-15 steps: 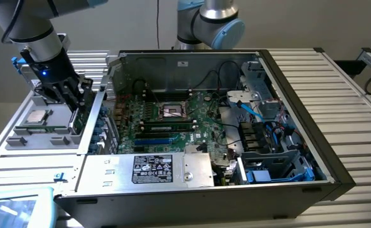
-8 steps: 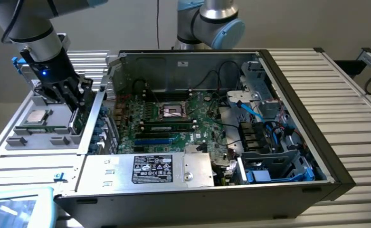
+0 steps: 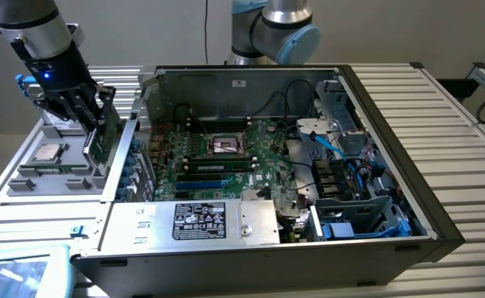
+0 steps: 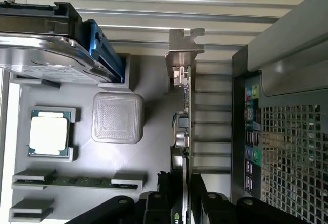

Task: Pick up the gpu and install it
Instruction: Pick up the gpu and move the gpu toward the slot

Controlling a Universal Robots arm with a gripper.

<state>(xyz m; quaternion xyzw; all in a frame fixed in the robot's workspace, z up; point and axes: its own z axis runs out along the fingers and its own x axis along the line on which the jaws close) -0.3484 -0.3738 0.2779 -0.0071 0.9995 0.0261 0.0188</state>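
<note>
My pincer: matt black; gpu: green board, its bracket bare bright sheet metal. The tray is matt grey plastic, with a fine ribbed texture on the square block; cpu lid dull satin metal, hard drive top shiny and reflective, rails glossy blue plastic. The case is dull grey sheet metal with a perforated grille; table ribbed light metal, satin sheen.
</note>
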